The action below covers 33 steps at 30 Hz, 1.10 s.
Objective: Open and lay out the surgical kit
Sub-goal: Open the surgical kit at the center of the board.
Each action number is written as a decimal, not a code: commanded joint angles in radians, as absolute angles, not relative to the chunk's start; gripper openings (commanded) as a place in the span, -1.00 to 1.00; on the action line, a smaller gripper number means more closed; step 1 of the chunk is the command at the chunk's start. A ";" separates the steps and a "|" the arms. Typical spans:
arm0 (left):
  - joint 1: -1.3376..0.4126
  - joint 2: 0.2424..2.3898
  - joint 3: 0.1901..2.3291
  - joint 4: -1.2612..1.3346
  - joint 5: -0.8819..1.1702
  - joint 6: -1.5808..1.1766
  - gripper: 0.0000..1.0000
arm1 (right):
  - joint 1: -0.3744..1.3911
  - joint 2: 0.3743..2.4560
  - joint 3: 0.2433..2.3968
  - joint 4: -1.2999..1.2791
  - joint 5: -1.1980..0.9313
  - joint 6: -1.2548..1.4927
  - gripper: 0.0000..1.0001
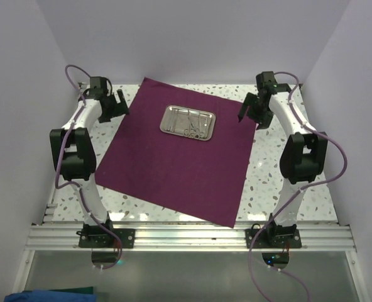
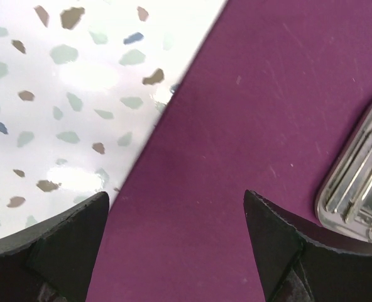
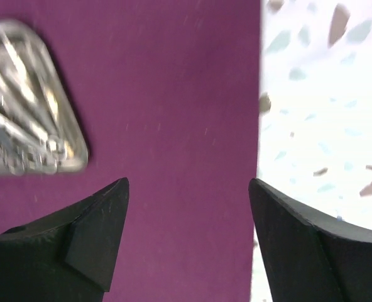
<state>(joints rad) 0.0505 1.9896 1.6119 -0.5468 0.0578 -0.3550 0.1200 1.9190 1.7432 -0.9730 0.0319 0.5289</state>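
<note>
Terrazzo table (image 1: 274, 176) bears purple cloth (image 1: 173, 163), walls (image 1: 192, 38) lilac; left hand (image 2: 176, 195), right hand (image 3: 189, 182) gape empty

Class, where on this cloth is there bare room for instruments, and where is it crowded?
Bare: the cloth between tray and near edge. Crowded: beside the tray, where left gripper and right gripper hang over the cloth edges.

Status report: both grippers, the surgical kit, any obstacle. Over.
Left gripper open, empty, above left edge of cloth wrap; right gripper open, empty, above its right edge. Wrap spread flat, steel tray on it, instruments inside. Nothing in the way.
</note>
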 commanded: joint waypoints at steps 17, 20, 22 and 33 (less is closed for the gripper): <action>0.092 2.014 1.546 -0.512 0.086 -0.324 0.79 | 0.003 2.427 2.151 -0.953 0.117 0.575 0.25; 0.092 1.997 1.537 -0.534 0.078 -0.316 0.79 | 0.002 2.468 2.168 -0.953 0.120 0.586 0.14; 0.092 1.983 1.534 -0.540 0.077 -0.316 0.79 | 0.003 2.486 2.169 -0.934 0.098 0.594 -0.32; 0.092 1.967 1.603 -0.583 0.101 -0.345 0.79 | 0.003 2.649 2.482 -0.960 0.068 0.635 -1.00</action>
<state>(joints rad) 0.0849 2.0087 1.5471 -0.5610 0.0803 -0.3473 -0.0048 2.5771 2.3966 -1.0439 0.0681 0.5987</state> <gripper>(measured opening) 0.897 0.014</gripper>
